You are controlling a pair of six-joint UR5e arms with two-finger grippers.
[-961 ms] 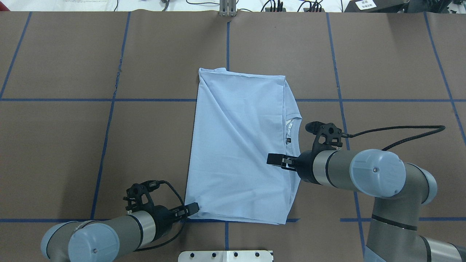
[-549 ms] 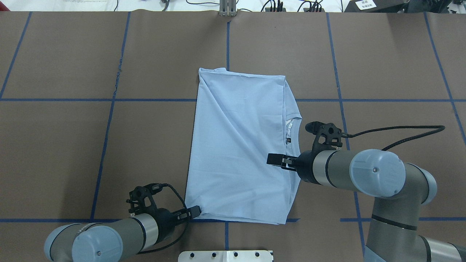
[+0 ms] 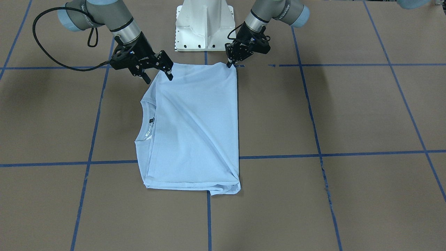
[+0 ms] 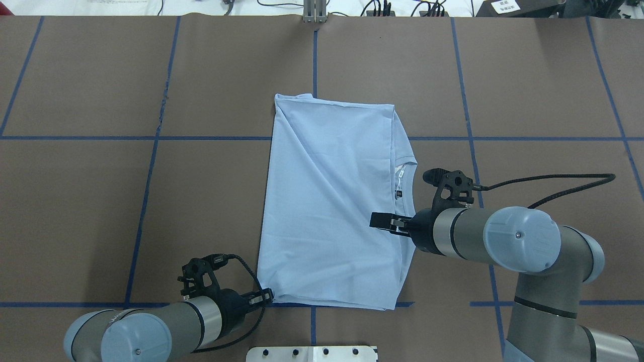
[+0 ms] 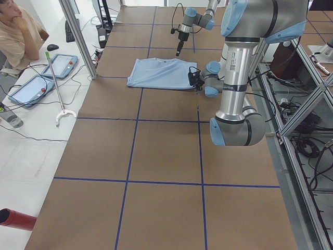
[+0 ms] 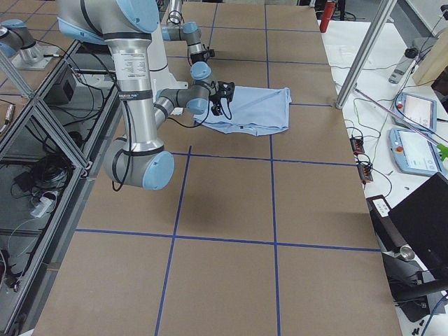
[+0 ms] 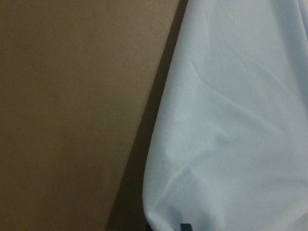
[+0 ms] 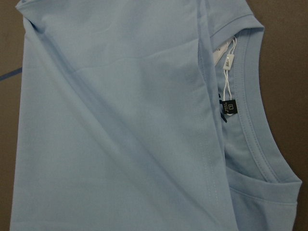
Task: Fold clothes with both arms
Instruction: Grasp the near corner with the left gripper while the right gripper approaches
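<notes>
The light blue T-shirt (image 4: 327,201) lies folded lengthwise on the brown table, its neck opening and dark label (image 4: 398,193) toward my right arm. The palm print is hidden. My left gripper (image 4: 268,295) is low at the shirt's near left corner and looks shut on the cloth there; in the front-facing view it (image 3: 230,63) touches that corner. The left wrist view is about half filled by cloth (image 7: 231,120). My right gripper (image 3: 159,78) is open, its fingers spread above the near right part of the shirt, holding nothing. The right wrist view shows the shirt (image 8: 120,120) and its label (image 8: 227,108).
The white pedestal base (image 3: 205,24) stands just in front of the shirt's near edge. Blue tape lines (image 4: 151,166) grid the brown table. A person (image 5: 15,31) sits beyond the far side, next to tablets (image 5: 62,65) and a metal post (image 5: 78,36).
My left gripper has drawn back a little toward the table's near edge at the shirt's corner, and the corner shifted slightly with it. My right arm has barely moved.
</notes>
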